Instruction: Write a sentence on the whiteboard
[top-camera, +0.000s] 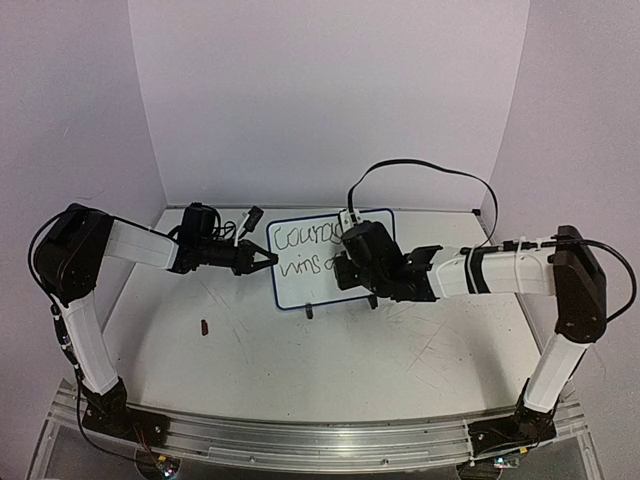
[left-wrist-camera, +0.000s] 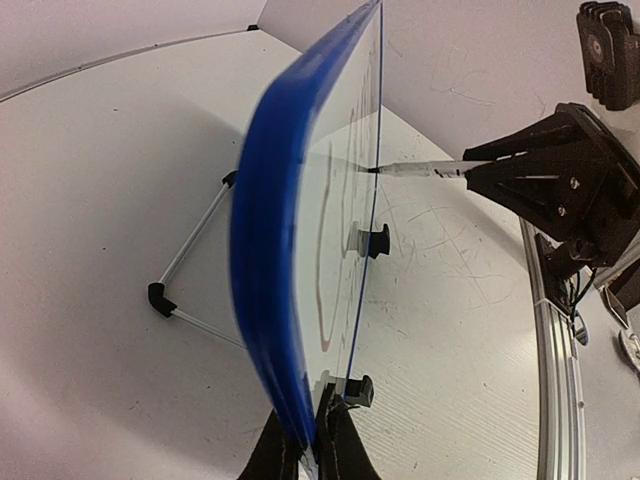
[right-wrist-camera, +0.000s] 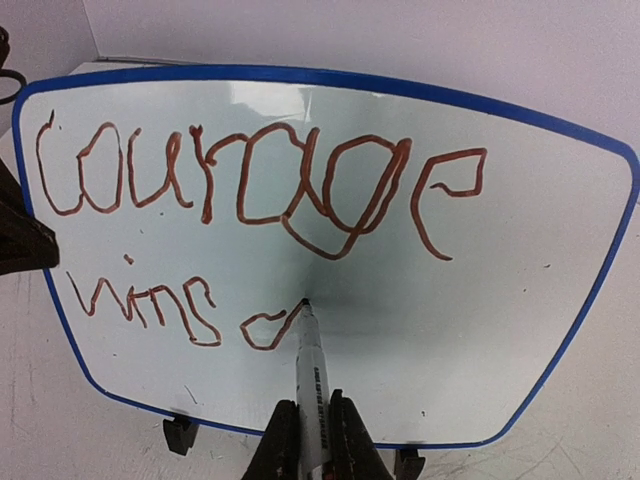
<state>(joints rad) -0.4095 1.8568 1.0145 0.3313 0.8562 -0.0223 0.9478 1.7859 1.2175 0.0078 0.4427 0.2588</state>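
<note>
Whiteboard (top-camera: 300, 285) stands upright toward the back of the worktop (top-camera: 330, 350), between the two arms. Left fingers (left-wrist-camera: 272, 462) are clamped on its blue frame edge. Right fingers (right-wrist-camera: 352, 445) are clamped on a marker (right-wrist-camera: 312, 385), its tip touching the board. The sentence (right-wrist-camera: 250, 180) reads "Courage" above "wins a".

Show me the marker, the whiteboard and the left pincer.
marker (right-wrist-camera: 311, 365): right wrist view, white barrel.
whiteboard (right-wrist-camera: 500, 330): right wrist view, bare white face.
left pincer (left-wrist-camera: 309, 425): left wrist view, between its fingertips.
</note>
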